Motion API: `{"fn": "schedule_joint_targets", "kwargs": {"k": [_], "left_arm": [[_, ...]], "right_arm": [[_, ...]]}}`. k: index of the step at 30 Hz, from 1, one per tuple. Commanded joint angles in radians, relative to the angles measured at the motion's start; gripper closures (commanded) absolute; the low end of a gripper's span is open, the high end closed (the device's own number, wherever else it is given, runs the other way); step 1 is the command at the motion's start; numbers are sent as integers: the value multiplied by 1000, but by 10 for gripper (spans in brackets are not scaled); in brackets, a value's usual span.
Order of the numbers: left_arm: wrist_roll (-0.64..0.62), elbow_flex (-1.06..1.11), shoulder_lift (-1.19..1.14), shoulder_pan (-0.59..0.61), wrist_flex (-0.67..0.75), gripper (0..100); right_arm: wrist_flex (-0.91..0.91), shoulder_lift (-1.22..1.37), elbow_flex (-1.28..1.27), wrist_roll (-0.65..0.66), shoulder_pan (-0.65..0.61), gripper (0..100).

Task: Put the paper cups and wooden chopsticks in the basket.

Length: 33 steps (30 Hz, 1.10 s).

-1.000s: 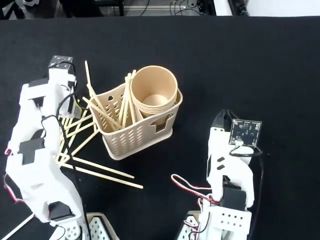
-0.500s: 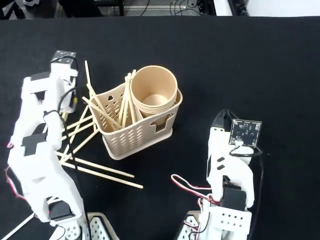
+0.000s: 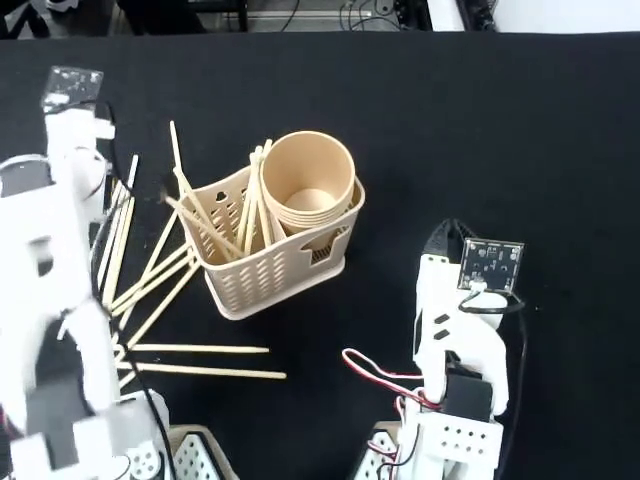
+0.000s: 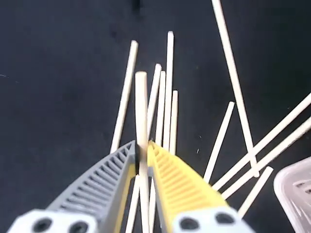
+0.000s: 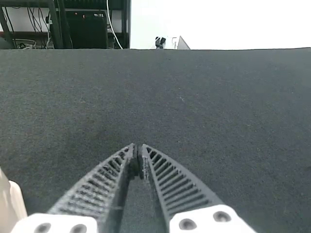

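Note:
A cream slotted basket [image 3: 280, 275] stands mid-table with stacked paper cups [image 3: 308, 180] in its right half and several wooden chopsticks [image 3: 215, 215] leaning in its left half. More loose chopsticks [image 3: 150, 275] lie on the black cloth to its left. My left gripper [image 4: 141, 148] is shut on one chopstick [image 4: 141, 97], held above the loose ones [image 4: 167, 92]. The left arm [image 3: 60, 230] stands raised at the table's left side. My right gripper [image 5: 137, 158] is shut on nothing, well above bare cloth at the front right [image 3: 450, 232].
Two chopsticks [image 3: 200, 350] lie flat in front of the basket, near the left arm's base. A corner of the basket [image 4: 296, 189] shows in the left wrist view. Black cloth [image 3: 480, 120] covers the table's back and right.
The left arm has swung up and to the left, away from the basket, with a chopstick in its gripper. The loose chopsticks on the cloth have shifted. The right arm has kept still.

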State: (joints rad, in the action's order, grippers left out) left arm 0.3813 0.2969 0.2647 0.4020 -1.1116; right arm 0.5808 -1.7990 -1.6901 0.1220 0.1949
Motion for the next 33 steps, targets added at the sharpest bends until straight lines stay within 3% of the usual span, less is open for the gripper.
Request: {"fn": "schedule_joint_targets", "kwargs": {"k": [1, 4, 11, 16, 19, 25, 33], "left_arm": [[-2, 186, 382, 4, 98, 972], [-11, 278, 589, 5, 170, 972], [-221, 412, 1051, 4, 358, 972], [-488, 430, 1329, -19, 416, 971], [-623, 432, 1441, -139, 454, 971], [-632, 432, 1421, -460, 517, 971], [-585, 524, 1214, -515, 485, 971]], "right_arm": [[2, -45, 8, 11, -11, 985], [2, -45, 8, 11, -11, 985], [3, -45, 8, 11, -11, 985], [3, -45, 8, 11, -11, 985], [3, -45, 8, 11, -11, 985], [3, -45, 8, 11, -11, 985], [3, -45, 10, 11, -11, 985]]}}
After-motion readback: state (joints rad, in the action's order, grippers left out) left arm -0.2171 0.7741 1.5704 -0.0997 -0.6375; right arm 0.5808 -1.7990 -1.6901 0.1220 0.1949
